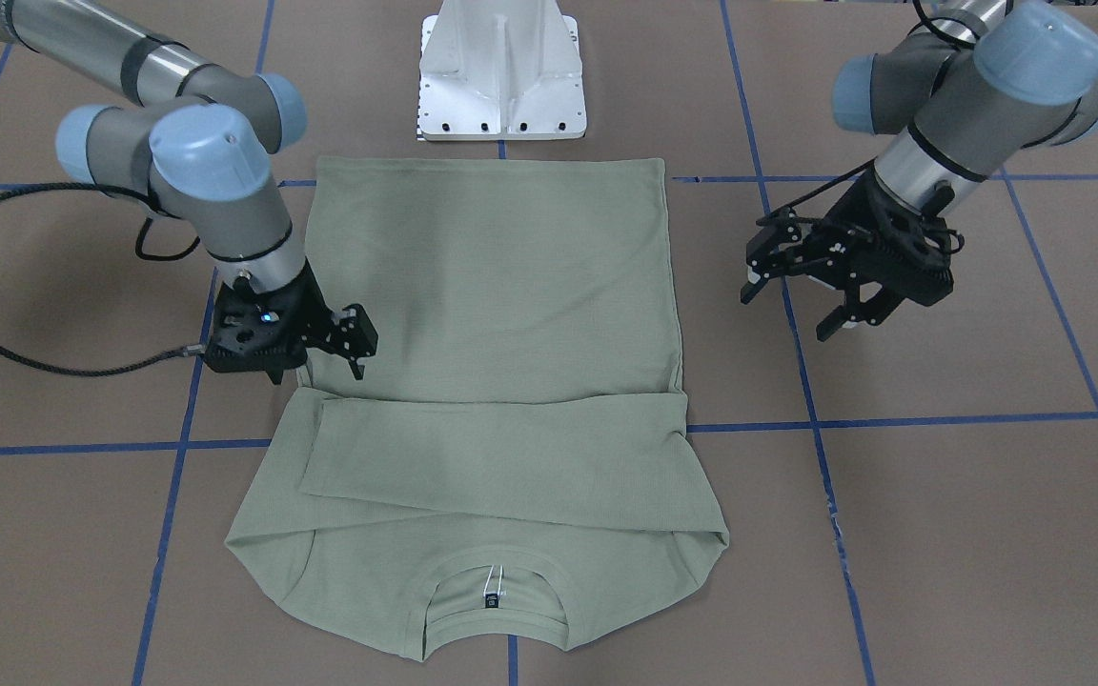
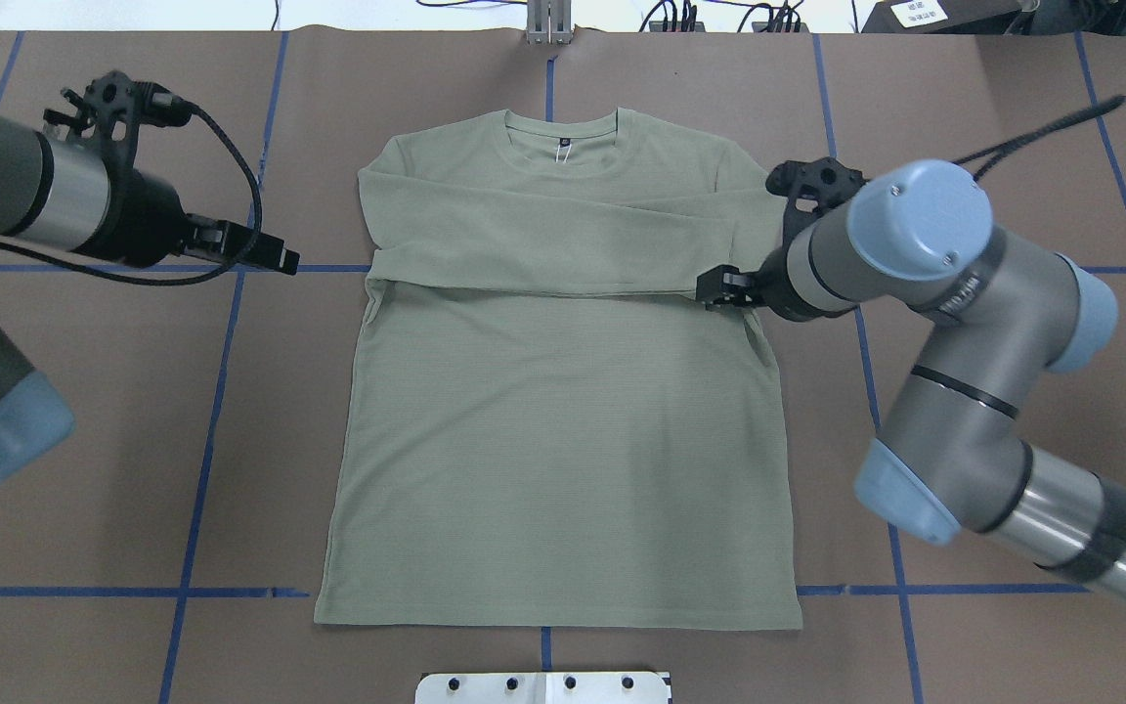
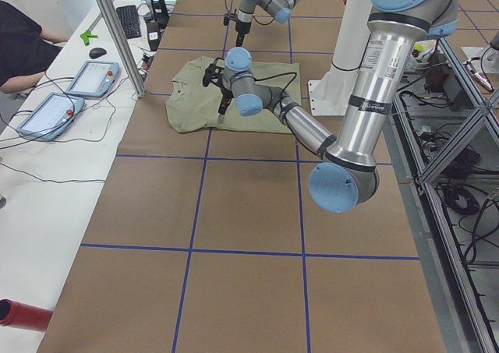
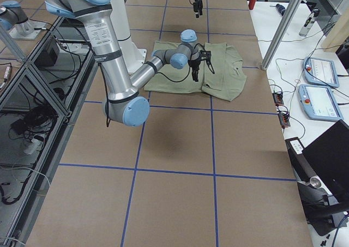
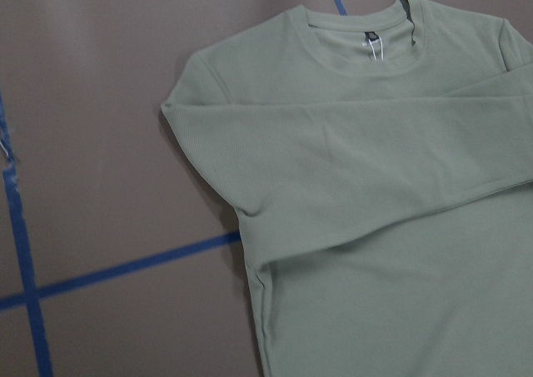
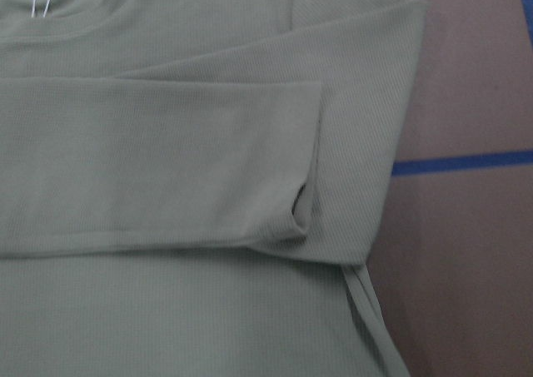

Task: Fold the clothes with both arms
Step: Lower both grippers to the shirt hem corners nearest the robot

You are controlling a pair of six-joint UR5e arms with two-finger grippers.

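The shirt (image 2: pixel 563 420) lies flat, front up, in the middle of the table (image 2: pixel 974 88). In the overhead view its collar (image 2: pixel 563 127) is at top centre with the dark tag (image 2: pixel 560 146) inside it, and the straight hem runs across near the bottom edge. In the front-facing view the collar is at the bottom edge and the hem is at the top, near the white base (image 1: pixel 501 76). Both sleeves (image 1: pixel 492 462) are folded across the chest, one over the other, making a band from side to side just under the collar. The right wrist view shows a cuff (image 6: pixel 306 198) right of centre, ending near the shirt's side edge, its mouth a little open.

The left gripper (image 1: pixel 787 312) is at the middle right of the front-facing view, over bare table and apart from the shirt's side. Its jaws are spread.

The right gripper (image 1: pixel 316 373) is at the middle left of that view, right at the shirt's side edge where the sleeve band begins. Its jaws are spread too, and I cannot tell whether a finger touches the cloth.

Blue tape (image 2: pixel 84 592) marks the table in a grid. In the left side view a person (image 3: pixel 23 41) sits at the upper left edge
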